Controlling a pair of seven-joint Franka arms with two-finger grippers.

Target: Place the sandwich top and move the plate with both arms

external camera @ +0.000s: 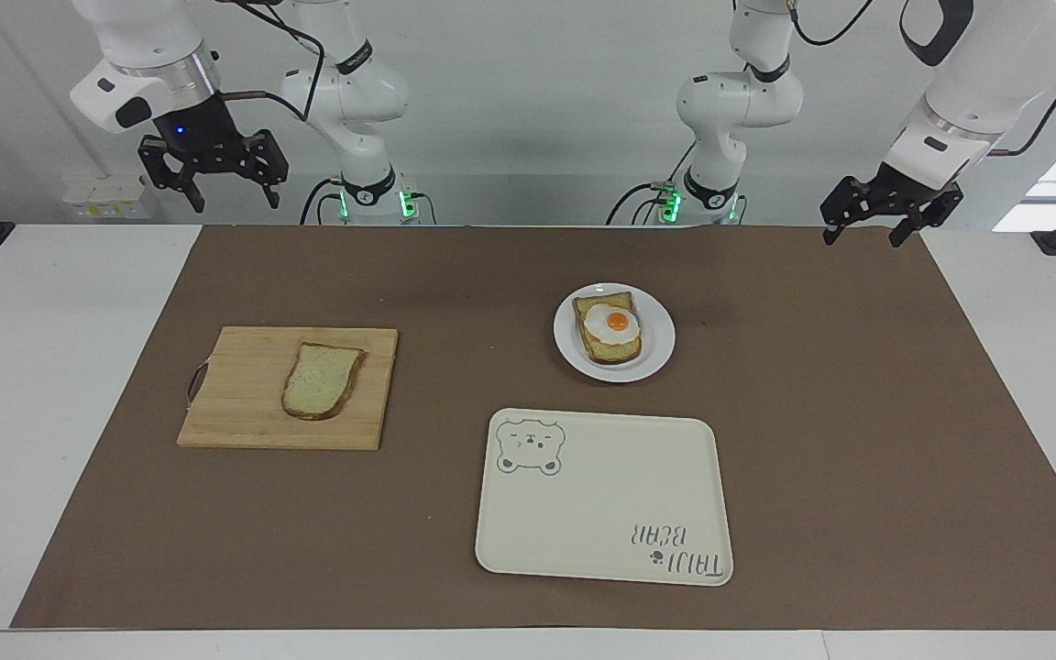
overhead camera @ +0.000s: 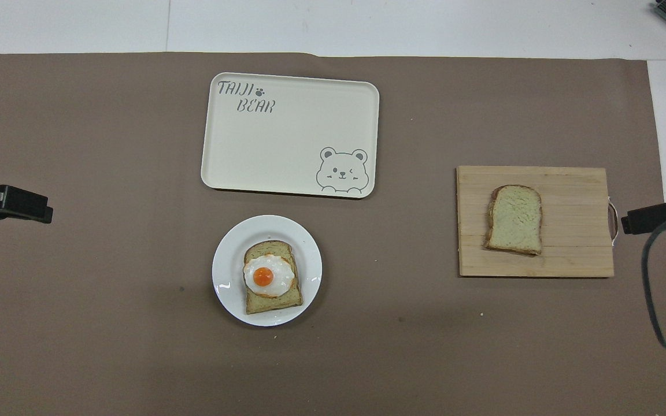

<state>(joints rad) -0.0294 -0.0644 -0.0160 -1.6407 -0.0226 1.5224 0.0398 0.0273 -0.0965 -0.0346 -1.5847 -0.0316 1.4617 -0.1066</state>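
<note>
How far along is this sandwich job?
Nothing looks done. The plain pale bread slice lies on the wooden board; the round white plate with egg toast sits off the cream tray. Left tool and right tool wait, open. Everything remains.

Two bread slices [overhead camera: 515, 219], one fried egg [overhead camera: 268, 276], one plate [overhead camera: 229, 289], one tray [overhead camera: 287, 138], one cutting board [overhead camera: 576, 231], two arms [external camera: 345, 92].

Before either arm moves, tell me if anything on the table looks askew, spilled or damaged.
Nothing stands out. The sandwich top lies flat on the cutting board, the egg toast sits within the plate, and the tray is bare. The left gripper and right gripper wait raised, fingers open.
</note>
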